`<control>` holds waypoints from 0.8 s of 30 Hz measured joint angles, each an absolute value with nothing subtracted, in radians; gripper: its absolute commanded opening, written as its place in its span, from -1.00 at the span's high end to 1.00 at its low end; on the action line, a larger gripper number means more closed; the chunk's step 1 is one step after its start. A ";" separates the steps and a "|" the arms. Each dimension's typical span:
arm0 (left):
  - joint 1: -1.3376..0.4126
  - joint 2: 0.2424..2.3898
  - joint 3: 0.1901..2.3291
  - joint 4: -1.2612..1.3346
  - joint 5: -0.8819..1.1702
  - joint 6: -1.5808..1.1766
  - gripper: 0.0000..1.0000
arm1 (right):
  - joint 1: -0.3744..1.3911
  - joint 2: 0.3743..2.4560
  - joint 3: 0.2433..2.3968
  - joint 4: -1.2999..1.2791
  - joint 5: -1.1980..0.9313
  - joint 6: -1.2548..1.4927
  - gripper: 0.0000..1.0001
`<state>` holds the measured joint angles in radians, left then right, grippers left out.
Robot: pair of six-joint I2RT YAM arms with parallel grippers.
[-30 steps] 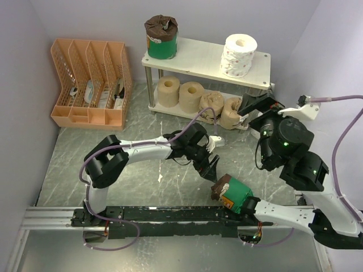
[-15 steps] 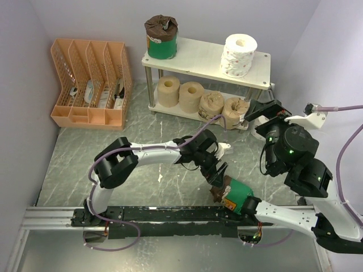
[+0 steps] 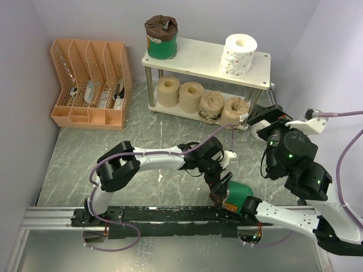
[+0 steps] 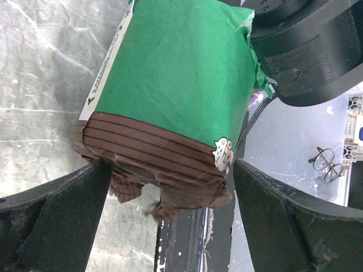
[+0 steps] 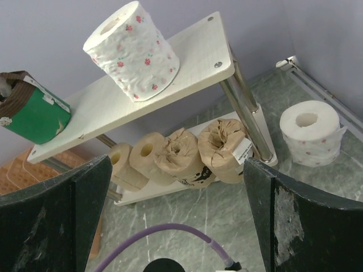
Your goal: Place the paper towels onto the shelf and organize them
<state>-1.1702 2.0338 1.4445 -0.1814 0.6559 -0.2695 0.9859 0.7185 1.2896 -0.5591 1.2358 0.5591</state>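
A green-banded paper towel roll (image 3: pixel 238 192) (image 4: pixel 176 85) lies on its side on the table by the right arm's lower link. My left gripper (image 3: pixel 220 184) (image 4: pixel 170 170) is open, one finger on each side of the roll's brown paper end. The shelf (image 3: pixel 198 56) (image 5: pixel 198 62) holds a second green roll (image 3: pixel 161 37) and a white speckled roll (image 3: pixel 238 54) on top. Several beige rolls (image 3: pixel 201 102) (image 5: pixel 181 156) lie in a row on its lower board. My right gripper (image 3: pixel 264 112) (image 5: pixel 176 161) hangs open and empty, facing the shelf's right end. Another white roll (image 5: pixel 311 131) stands on the table right of the shelf.
An orange slotted file organizer (image 3: pixel 91 85) stands at the back left against the wall. A black-and-silver rail (image 3: pixel 170 214) runs along the near edge under the arms. A purple cable (image 5: pixel 170 232) crosses under the right wrist.
My left gripper has swung to the front right and come down around the green roll's brown end. My right gripper has drawn back from the rightmost beige roll on the lower board.
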 measured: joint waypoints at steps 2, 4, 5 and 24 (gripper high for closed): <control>-1.184 2.040 1.446 -0.181 0.645 -0.270 -0.78 | 0.986 0.709 1.280 -0.560 1.238 0.560 -1.00; -1.192 2.054 1.455 -0.182 0.632 -0.269 -0.64 | 0.986 0.703 1.277 -0.561 1.240 0.563 -1.00; -1.193 2.063 1.462 -0.184 0.632 -0.270 -0.58 | 0.986 0.701 1.275 -0.566 1.242 0.566 -1.00; -1.208 2.072 1.604 -0.376 0.514 -0.082 0.87 | 0.986 0.645 1.261 -0.572 1.271 0.553 -1.00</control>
<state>-1.2079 2.0720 1.6039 -0.3759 0.5137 -0.0822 0.9859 0.6449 1.2610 -0.5720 1.2713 0.5533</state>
